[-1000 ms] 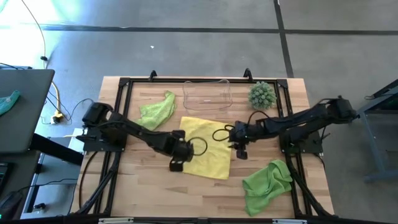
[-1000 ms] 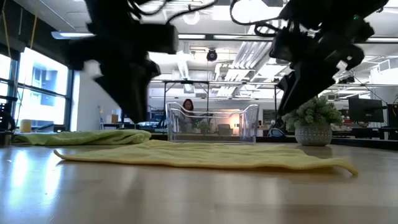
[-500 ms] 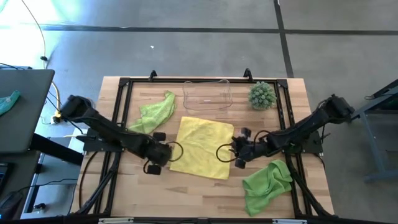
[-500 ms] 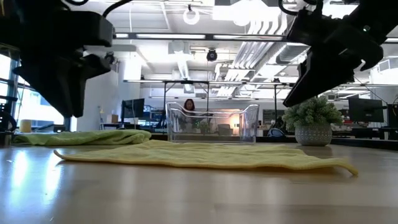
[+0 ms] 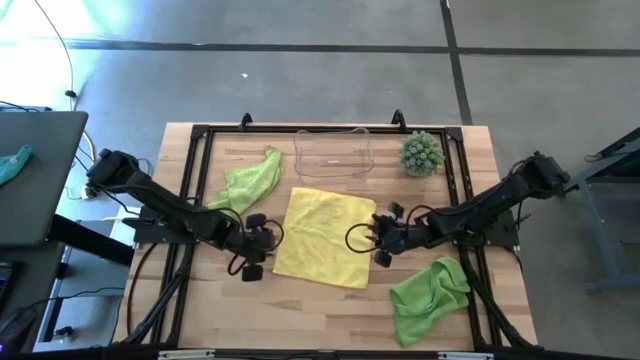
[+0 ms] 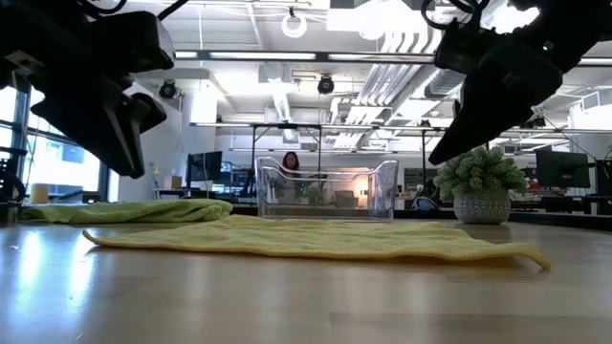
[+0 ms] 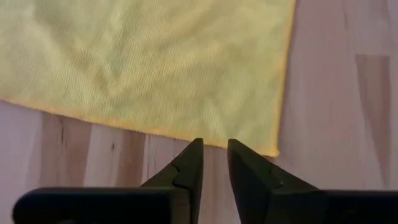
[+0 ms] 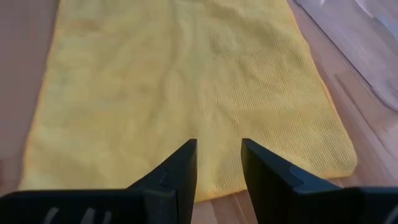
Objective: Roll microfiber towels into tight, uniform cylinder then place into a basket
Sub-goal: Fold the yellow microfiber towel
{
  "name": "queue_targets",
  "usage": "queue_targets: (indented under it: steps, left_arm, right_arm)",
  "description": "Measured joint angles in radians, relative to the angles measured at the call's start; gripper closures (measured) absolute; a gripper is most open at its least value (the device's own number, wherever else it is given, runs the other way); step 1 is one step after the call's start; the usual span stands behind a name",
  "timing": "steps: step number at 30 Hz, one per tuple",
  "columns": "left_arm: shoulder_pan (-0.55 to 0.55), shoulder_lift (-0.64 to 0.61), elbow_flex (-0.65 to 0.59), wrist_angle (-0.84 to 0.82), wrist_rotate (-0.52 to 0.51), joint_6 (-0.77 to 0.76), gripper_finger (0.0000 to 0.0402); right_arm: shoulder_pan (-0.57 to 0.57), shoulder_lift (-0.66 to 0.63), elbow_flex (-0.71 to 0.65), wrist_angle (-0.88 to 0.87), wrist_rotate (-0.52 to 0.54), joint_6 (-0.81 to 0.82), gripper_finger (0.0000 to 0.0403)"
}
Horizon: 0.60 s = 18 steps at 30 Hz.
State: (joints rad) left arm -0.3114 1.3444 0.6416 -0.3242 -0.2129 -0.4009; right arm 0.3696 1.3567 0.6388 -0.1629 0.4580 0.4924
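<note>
The yellow towel (image 5: pixel 325 237) lies spread flat on the wooden table, and it also shows in the low view (image 6: pixel 316 241). My left gripper (image 5: pixel 268 245) hovers just off its left edge, near the near-left corner (image 7: pixel 272 151), its fingers (image 7: pixel 214 146) slightly apart and empty. My right gripper (image 5: pixel 372 243) hovers at the towel's right edge, open (image 8: pixel 217 146) and empty. One lime green towel (image 5: pixel 250 178) lies crumpled at the far left, and another (image 5: pixel 430 290) at the near right. The clear basket (image 5: pixel 333 155) stands at the far edge.
A spiky green plant in a pot (image 5: pixel 421 153) stands right of the basket. A black frame (image 5: pixel 200 140) runs around the table top. Bare wood shows in front of the yellow towel. A person shows far off in the room behind the basket (image 6: pixel 289 162).
My left gripper has moved from over the yellow towel toward the table's left edge, off the towel's left edge. My right gripper has barely moved from the towel's right edge. The towel lies flat as before.
</note>
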Motion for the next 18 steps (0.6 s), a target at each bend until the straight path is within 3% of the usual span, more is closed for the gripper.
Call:
queue_targets:
  steps: [7, 13, 18]
  left_arm:
    - [-0.008, 0.005, 0.001, 0.031, 0.056, 0.020, 0.0280]
    - [-0.049, 0.006, 0.001, 0.038, 0.064, 0.261, 0.0258]
    - [-0.078, 0.006, 0.000, 0.037, 0.005, 0.394, 0.0257]
  right_arm:
    - [0.044, 0.012, 0.000, 0.118, -0.018, -0.001, 0.0248]
    - [0.114, 0.124, 0.003, 0.390, -0.133, -0.078, 0.0214]
    - [0.192, 0.271, 0.027, 0.509, -0.130, -0.128, 0.0218]
